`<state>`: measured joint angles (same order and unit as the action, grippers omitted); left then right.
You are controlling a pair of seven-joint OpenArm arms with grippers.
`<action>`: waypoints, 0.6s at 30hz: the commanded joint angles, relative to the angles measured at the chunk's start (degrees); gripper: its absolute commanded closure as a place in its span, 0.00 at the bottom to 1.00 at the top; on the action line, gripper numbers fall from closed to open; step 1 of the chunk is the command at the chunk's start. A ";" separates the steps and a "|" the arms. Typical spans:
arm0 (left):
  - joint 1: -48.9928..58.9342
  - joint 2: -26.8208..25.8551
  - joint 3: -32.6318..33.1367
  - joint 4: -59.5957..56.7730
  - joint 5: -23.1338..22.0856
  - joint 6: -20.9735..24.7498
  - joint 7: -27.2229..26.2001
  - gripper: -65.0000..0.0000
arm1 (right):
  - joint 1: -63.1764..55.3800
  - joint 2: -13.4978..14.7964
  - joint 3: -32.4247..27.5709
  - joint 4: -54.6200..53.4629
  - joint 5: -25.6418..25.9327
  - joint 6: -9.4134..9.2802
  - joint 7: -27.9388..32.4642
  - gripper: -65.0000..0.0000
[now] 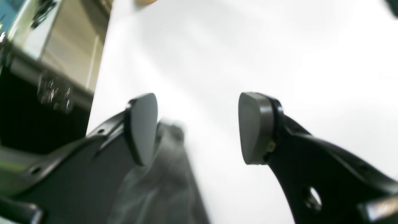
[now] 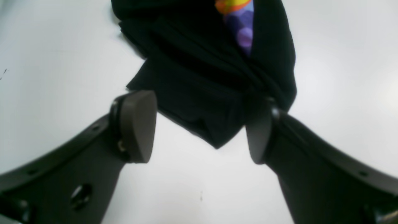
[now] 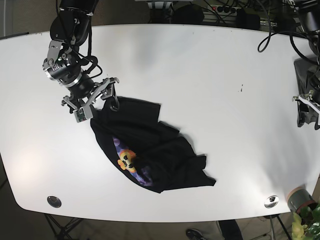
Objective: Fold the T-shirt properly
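My right gripper (image 2: 199,127) hangs open over the near corner of the crumpled black T-shirt (image 3: 150,150) just ahead on the table (image 3: 210,75), soft, limp stuff that I judge best pinched at that corner edge, while my left gripper (image 1: 199,127) gapes empty, well apart.

**Cloth, plastic and a smooth white top**

The T-shirt (image 3: 150,145) is soft black cloth, matt and creased, with a bright orange and purple print (image 3: 129,161). The table (image 3: 210,75) is smooth, white, faintly glossy. The right gripper (image 2: 199,130) has dark matt plastic arms; the left gripper (image 1: 197,127) has smooth grey pads (image 1: 143,127).
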<state>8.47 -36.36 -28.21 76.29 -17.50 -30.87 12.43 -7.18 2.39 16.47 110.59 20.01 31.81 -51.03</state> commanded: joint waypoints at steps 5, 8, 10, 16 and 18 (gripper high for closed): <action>-0.43 0.45 -1.29 6.74 -0.66 0.32 2.56 0.43 | 0.63 0.29 0.01 1.28 0.87 -0.03 1.40 0.35; 0.01 2.47 -1.55 8.68 -0.66 0.32 3.88 0.43 | 0.63 0.29 0.01 1.20 0.87 -0.03 1.40 0.35; 0.10 3.44 -1.55 9.91 -0.66 0.32 4.23 0.43 | 0.63 0.29 0.01 1.11 0.87 -0.03 1.40 0.35; -0.07 8.97 -1.20 12.02 -0.57 0.68 4.50 0.43 | 1.16 0.38 -0.86 0.93 0.87 -0.03 1.40 0.35; -0.60 12.05 -1.11 13.42 -0.57 0.76 4.50 0.43 | 1.60 0.55 -2.80 0.93 -0.10 -0.12 1.49 0.35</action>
<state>8.73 -25.61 -28.99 87.44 -17.34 -30.33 18.48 -6.83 2.59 15.49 110.56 19.75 31.53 -51.20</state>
